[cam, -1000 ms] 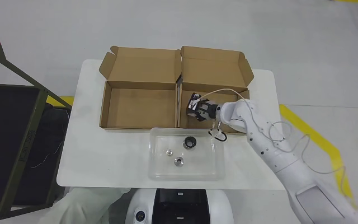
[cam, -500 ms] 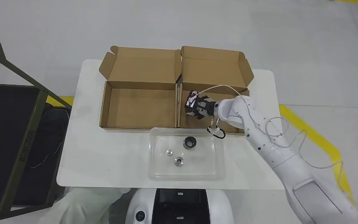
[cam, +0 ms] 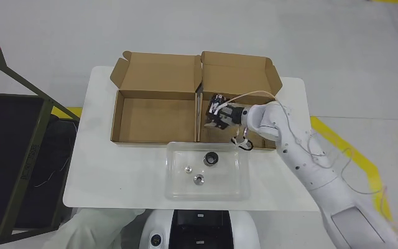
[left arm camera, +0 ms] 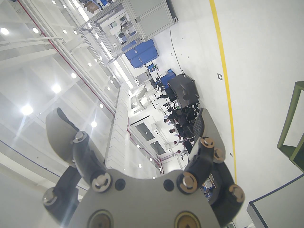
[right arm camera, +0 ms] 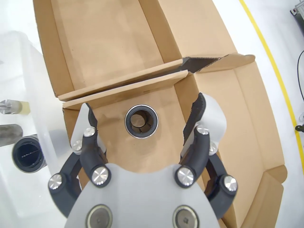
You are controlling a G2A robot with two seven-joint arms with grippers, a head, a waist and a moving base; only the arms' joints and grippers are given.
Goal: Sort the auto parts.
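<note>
A black bushing with a metal rim (right arm camera: 141,125) stands upright on the floor of the right cardboard box (right arm camera: 239,124), near the wall shared with the left box. My right gripper (right arm camera: 143,106) hangs open well above it, not touching. From above, the right gripper (cam: 217,112) is over the far-left part of the right box (cam: 239,78). The clear tray (cam: 177,190) holds another black bushing (cam: 212,159) and two metal parts (cam: 199,179). My left gripper (left arm camera: 129,116) is open with nothing in it, pointing out into the room.
The left cardboard box (cam: 155,121) has nothing inside and stands beside the right one, both with lids folded back. The tray sits in front of the boxes on the white table (cam: 99,155). A dark frame (cam: 25,162) stands left of the table.
The right gripper has shifted a little toward the far side of the right box. The parts in the tray have not moved.
</note>
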